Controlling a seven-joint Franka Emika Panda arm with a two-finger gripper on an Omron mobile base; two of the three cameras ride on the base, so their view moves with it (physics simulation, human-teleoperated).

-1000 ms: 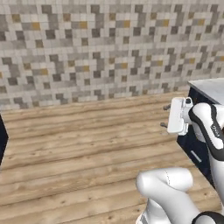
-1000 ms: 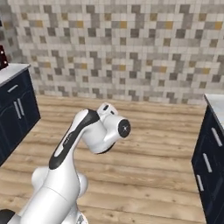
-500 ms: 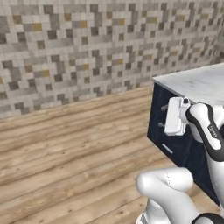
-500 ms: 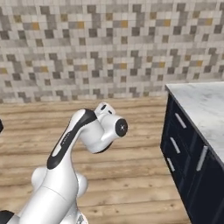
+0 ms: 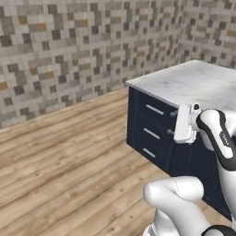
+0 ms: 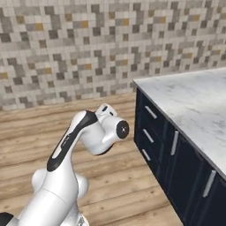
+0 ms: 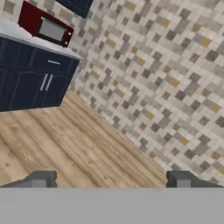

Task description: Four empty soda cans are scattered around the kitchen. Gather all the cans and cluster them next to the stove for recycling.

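No text, label, brand, number or sign can be read on anything here.

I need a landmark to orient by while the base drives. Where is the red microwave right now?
The red microwave shows at the upper left of the hand view, sitting on a white counter above navy cabinets, next to the mosaic tile wall.

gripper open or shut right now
Open. In the hand view the gripper has its two dark fingertips far apart, bare wood floor between them.
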